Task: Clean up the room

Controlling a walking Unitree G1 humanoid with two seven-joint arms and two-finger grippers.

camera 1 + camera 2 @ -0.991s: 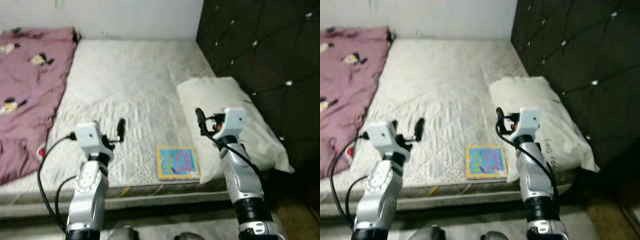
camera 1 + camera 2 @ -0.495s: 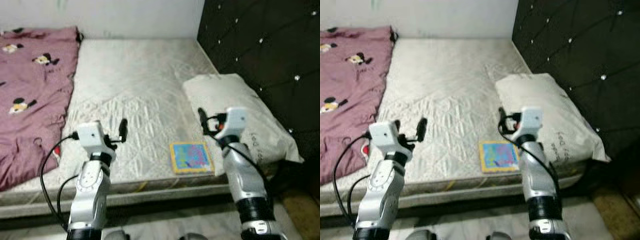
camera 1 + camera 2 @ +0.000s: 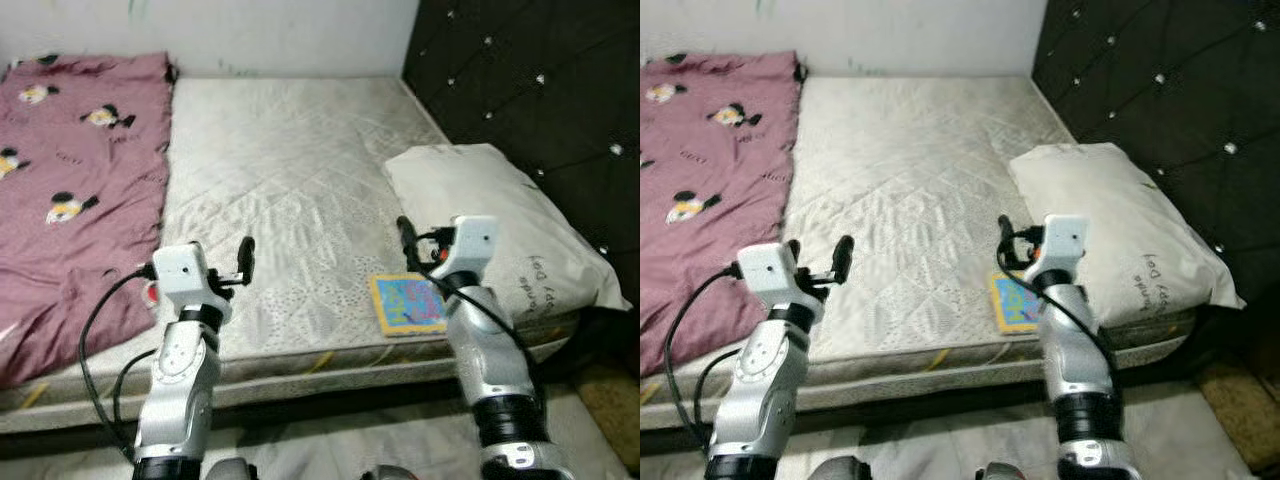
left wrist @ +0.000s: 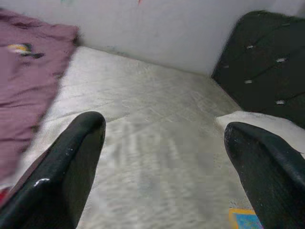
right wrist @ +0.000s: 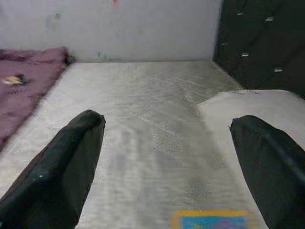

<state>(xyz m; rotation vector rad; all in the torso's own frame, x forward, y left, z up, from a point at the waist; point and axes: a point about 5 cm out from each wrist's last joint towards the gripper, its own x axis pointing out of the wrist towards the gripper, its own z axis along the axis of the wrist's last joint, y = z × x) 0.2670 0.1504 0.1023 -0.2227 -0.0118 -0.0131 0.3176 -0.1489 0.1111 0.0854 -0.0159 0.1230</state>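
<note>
The colourful picture book (image 3: 407, 304) lies flat on the bare mattress (image 3: 290, 190), close to the near edge, its far corner just beside the white pillow (image 3: 500, 235) that sits against the dark tufted headboard (image 3: 540, 80). It looks like the loose item I should tidy, though that is my reading of the job, not something marked out. My right gripper (image 3: 405, 237) hovers above the mattress just beyond the book, fingers spread wide with nothing between them; from my right wrist I see the book's yellow border at the near end of the gap. My left gripper (image 3: 245, 258) hangs over the mattress well apart from the book, also wide open and empty. On my left a pink blanket (image 3: 70, 190) printed with cartoon mice lies rumpled across that side of the bed. I judge this to be the approach step: I am moving left along the bedside with nothing grasped yet. Next I would need to lower my right wrist and tilt it so that one finger slips under the book's edge, since a thin flat cover on soft quilting gives little to pinch.
</note>
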